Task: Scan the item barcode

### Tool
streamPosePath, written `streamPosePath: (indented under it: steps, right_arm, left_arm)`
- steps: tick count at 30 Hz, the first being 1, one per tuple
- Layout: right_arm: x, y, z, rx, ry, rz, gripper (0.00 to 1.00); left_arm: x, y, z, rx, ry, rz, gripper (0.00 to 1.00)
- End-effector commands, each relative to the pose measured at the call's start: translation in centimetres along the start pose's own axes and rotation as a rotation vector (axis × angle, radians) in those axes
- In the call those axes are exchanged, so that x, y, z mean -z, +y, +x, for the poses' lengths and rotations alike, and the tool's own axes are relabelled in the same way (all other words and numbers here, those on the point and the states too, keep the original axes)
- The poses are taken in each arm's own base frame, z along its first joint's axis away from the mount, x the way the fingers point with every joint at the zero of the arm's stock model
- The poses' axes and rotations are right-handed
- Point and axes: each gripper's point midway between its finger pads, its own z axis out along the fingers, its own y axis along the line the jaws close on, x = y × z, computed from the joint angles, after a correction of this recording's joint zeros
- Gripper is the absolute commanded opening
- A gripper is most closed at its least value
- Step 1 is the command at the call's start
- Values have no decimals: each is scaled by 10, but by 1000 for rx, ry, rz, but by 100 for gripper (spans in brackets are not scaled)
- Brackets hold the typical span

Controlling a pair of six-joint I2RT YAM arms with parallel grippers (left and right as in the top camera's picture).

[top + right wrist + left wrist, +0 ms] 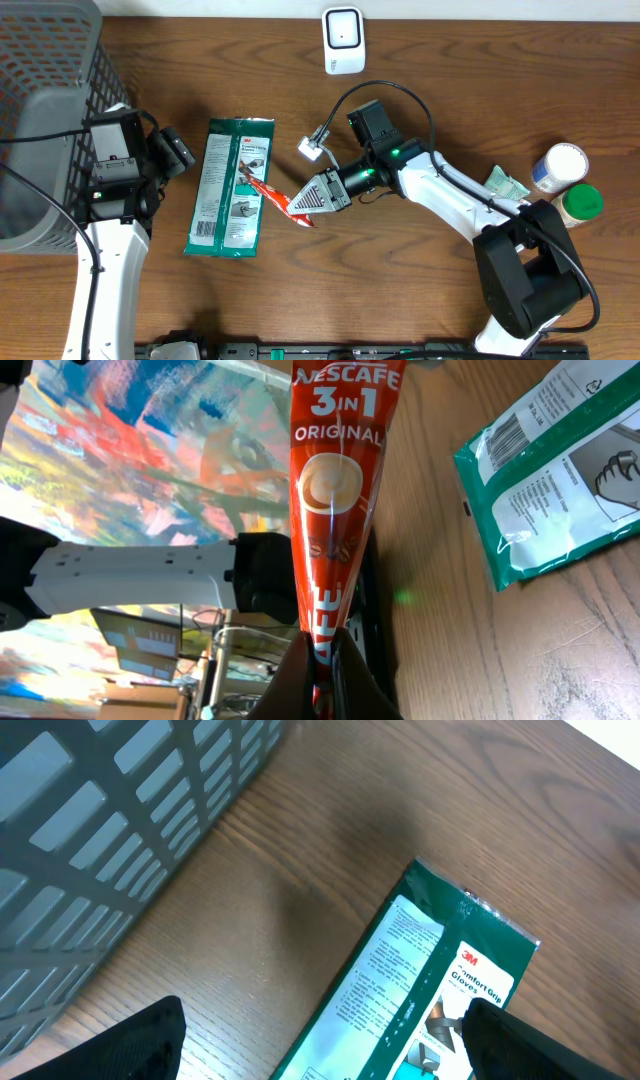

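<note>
Here, the glove packet (420,980) is cut off (left wrist view); the right gripper (325,672) pinches the red sachet (335,510) by one end, and the left gripper (320,1058) is spread wide, holding nothing.

Overhead, I see a dark brown wood-grain table (450,60) filling the view, with a pale strip (500,8) along its far edge. Right wrist view: past the table edge is a surface (120,450) painted in blue, red and orange. The clutter below it includes a white robot arm.

Green glove packet (440,990) on wooden table (300,850) near grey mesh basket (100,830), wide-spread left pincer (335,1055) below.
</note>
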Motion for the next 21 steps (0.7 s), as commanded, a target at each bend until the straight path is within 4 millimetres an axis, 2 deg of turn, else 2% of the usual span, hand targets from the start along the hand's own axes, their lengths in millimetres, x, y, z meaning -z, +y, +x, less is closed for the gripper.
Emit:
streamPosePath:
  steps: [1,15,19,21]
  right_arm:
    - [-1,-1,3,-23,6,-13,1]
    - [2,4,2,-26,4,-47,1]
    - [4,3,1,-26,-2,-45,1]
    - [6,3,0,-27,-7,-43,1]
  left_arm:
    - [8,-1,-12,12,-37,1,88]
    - [8,-1,-12,12,-37,1,88]
    - [9,-8,-27,18,-97,27,88]
    - [8,-7,-26,17,-91,24,88]
